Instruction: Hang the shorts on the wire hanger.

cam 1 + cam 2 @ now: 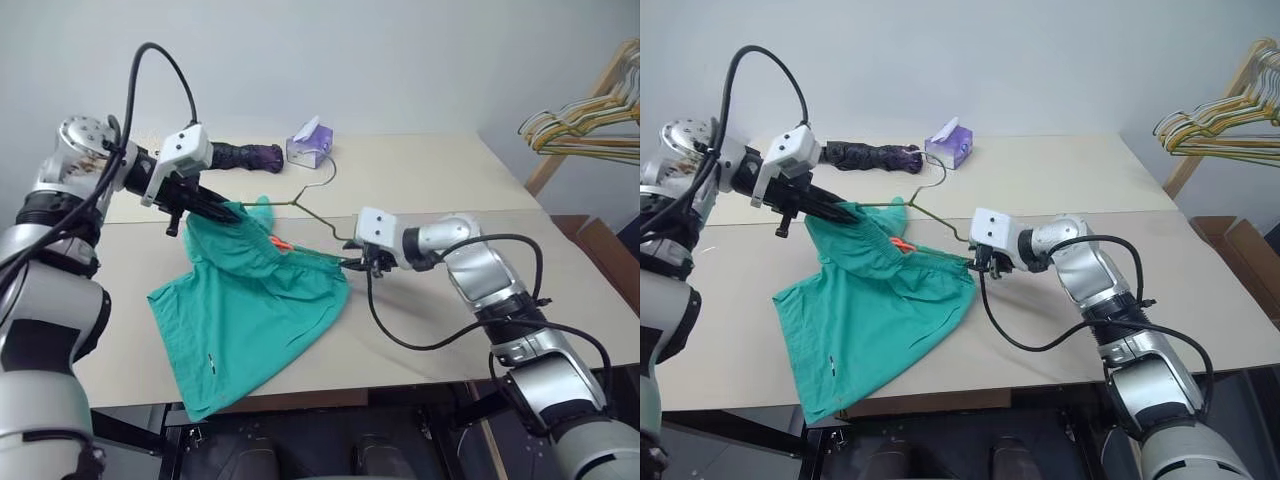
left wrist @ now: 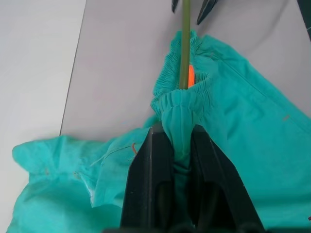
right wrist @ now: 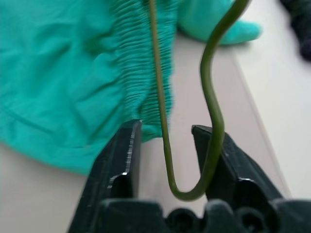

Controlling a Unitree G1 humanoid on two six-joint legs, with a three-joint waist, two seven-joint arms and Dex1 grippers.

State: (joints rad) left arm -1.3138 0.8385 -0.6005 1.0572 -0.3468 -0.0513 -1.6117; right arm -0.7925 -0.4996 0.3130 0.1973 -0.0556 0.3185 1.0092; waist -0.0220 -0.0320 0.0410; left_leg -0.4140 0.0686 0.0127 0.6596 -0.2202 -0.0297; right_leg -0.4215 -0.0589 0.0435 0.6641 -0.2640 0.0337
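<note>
Above the table (image 1: 420,180), the left gripper (image 1: 232,211) is clenched on the shorts (image 1: 250,320) waistband. The wire hanger (image 1: 318,222) is partly hidden inside the cloth; its bent corner lies between the right gripper's (image 1: 352,264) 2 parted fingers (image 3: 116,160).

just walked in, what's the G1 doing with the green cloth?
It is working teal shorts onto a wire hanger on the table. The left gripper is shut on the gathered waistband and holds that end lifted. The right gripper stands open with the hanger's bent corner between its fingers. The wire runs along the waistband; most of the shorts lie spread on the table. Not hung yet.
</note>
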